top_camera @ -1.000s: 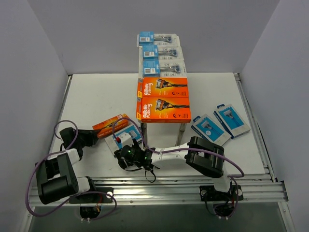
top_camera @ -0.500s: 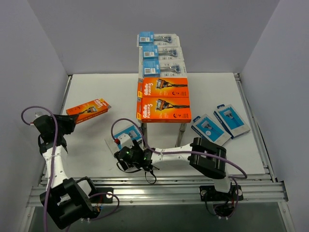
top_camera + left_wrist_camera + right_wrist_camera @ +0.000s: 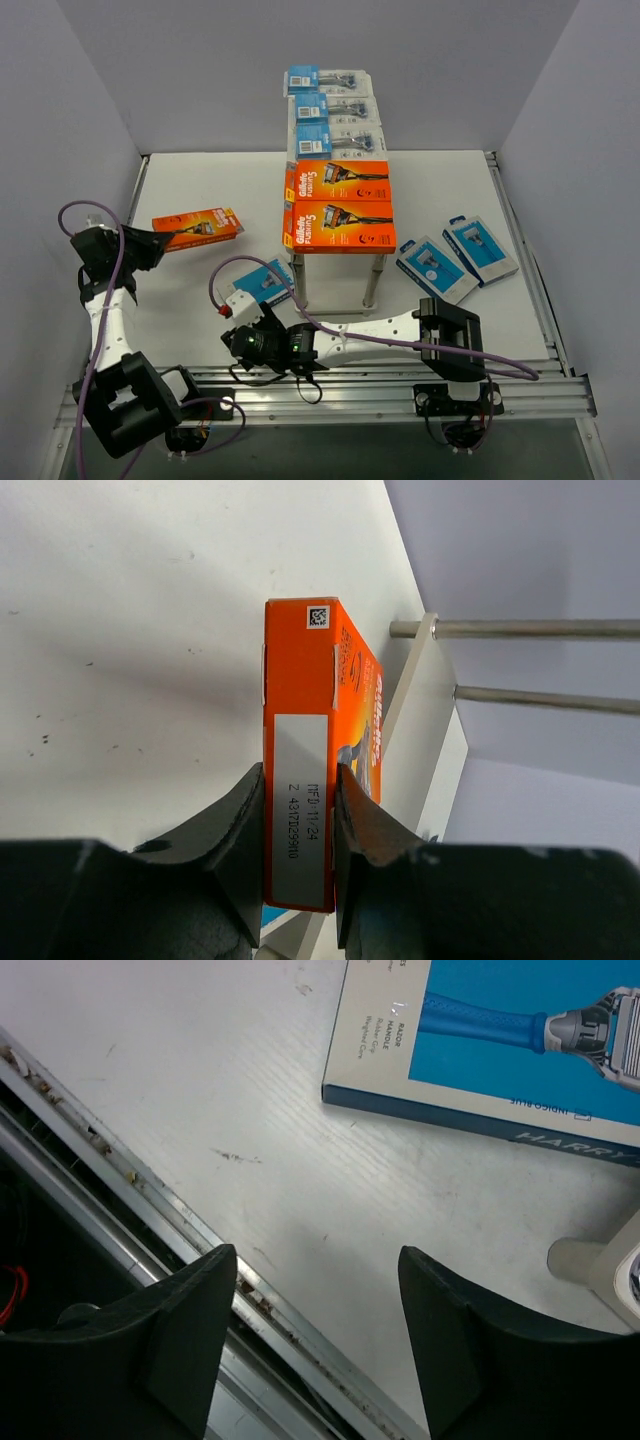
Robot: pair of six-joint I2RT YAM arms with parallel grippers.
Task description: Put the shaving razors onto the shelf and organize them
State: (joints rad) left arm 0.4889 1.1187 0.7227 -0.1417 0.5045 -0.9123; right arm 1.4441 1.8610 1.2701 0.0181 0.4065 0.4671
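- Top external view: I am reading the left gripper as pinching one end of an orange box. The box is being held off the table, well left of the shelf.
- Left wrist view: the two fingers are pressing on the broad faces of this box, and its narrow labelled edge is facing the camera. The pale lower board of the shelf is showing beyond it.
- Right wrist view: the right gripper is standing spread and is gripping nothing. It is hovering over the table beside the front rail. A blue-and-white box is lying flat just past the fingertips, near a shelf foot.
- Top external view: the shelf top is carrying two orange boxes at its near end and three clear packs with blue cards at its far end, all in one row.
- Two more blue-and-white boxes are lying side by side on the table, right of the shelf.
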